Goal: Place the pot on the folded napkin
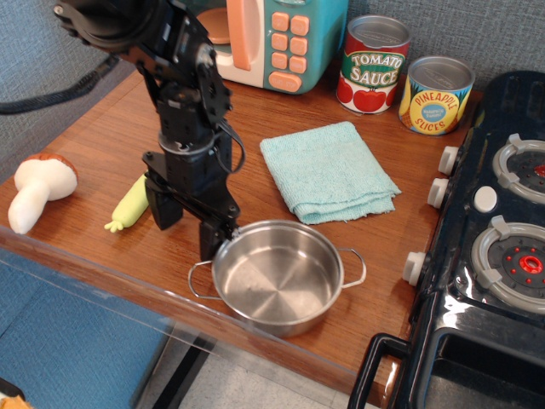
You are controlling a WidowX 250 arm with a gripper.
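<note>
Nearest the camera, the shallow round stainless steel pot with thin wire loop handles (278, 277) sat on the front part of the brown wooden bench (366, 281), close to the edge. The black end effector (189, 223) stood at the pot's left rim with its two fingers spread; one finger (211, 237) appeared to touch or straddle the rim near the left handle, the other (162, 209) lay outside. Nothing was gripped yet. To the left lay a green-handled spoon (130, 203), partly hidden, and a brown-capped toy mushroom (34, 189). Just behind the pot, apart from it, lay the folded light teal terry napkin (328, 171), bare. At the back stood a teal toy microwave (272, 34), a tomato sauce tin (373, 64) and a pineapple slices tin (435, 95); a black toy stove (502, 221) sat right. Judged step: pushing the pot to the front right. Next move would call for lifting the empty gripper, then moving back toward the napkin.
</note>
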